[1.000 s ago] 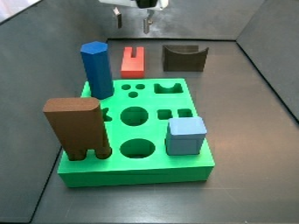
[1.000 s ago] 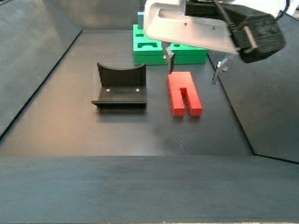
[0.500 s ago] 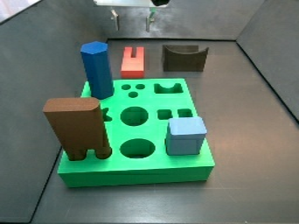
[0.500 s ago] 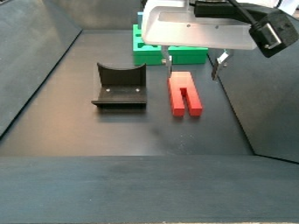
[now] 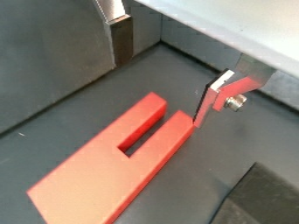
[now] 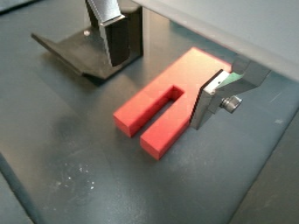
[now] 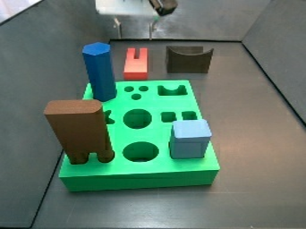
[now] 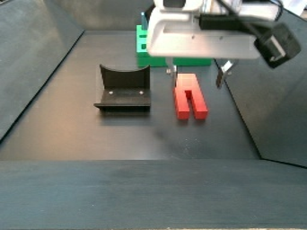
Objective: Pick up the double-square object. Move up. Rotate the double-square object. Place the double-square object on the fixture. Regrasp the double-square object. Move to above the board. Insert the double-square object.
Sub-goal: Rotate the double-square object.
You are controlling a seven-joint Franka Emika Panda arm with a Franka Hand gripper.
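Note:
The double-square object [image 8: 189, 94] is a red grooved block lying flat on the dark floor; it also shows in a side view [image 7: 136, 61] and in both wrist views [image 5: 117, 162] [image 6: 167, 103]. My gripper [image 8: 197, 72] hangs open and empty above the block's slotted half, one finger [image 6: 118, 39] on each side [image 6: 211, 103] of it, not touching. The fixture [image 8: 122, 87], a dark block with a U notch, stands beside the red block [image 7: 189, 59]. The green board [image 7: 143, 134] with cut-out holes lies beyond the block [image 8: 146, 49].
On the board stand a blue prism [image 7: 99, 72], a tall brown block with legs [image 7: 78, 130] and a light-blue cube [image 7: 191, 139]. Dark walls enclose the floor on the sides.
My gripper has come down closer to the red block and its wrist has turned a little. The jaws stay open. The block has not moved.

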